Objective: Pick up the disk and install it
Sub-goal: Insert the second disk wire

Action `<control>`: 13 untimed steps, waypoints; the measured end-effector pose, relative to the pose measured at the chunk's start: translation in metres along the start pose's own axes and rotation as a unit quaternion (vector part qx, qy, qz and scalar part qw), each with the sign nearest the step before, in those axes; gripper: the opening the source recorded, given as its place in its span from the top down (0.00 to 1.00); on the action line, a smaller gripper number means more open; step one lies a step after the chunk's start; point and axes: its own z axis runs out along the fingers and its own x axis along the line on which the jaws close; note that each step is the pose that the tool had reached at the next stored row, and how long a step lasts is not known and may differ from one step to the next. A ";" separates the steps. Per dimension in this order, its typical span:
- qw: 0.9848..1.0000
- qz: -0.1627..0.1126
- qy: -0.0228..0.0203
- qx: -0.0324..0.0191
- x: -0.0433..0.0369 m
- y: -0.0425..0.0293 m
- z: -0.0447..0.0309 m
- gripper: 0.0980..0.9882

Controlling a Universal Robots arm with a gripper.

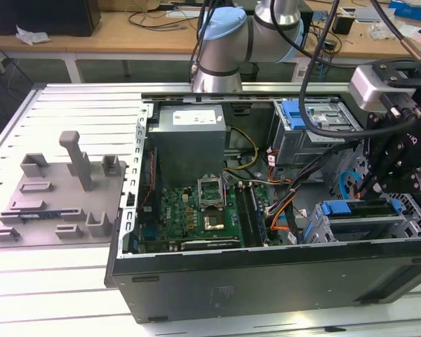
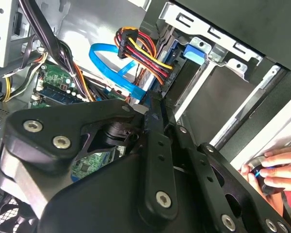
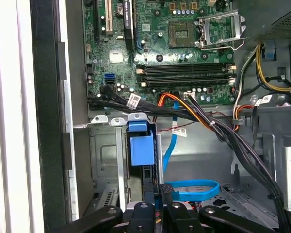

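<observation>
Beside the tool, a hand.

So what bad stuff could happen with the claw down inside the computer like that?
Two things, maybe. The claw sits right beside a looped blue cable, so it could snag or tug it. Also, in the second wrist view a person's hand rests close by, and it could get bumped if the claw swings that way.
</observation>
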 end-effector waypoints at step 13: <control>1.000 -0.004 -0.005 0.003 0.0022 -0.0001 0.0038 0.93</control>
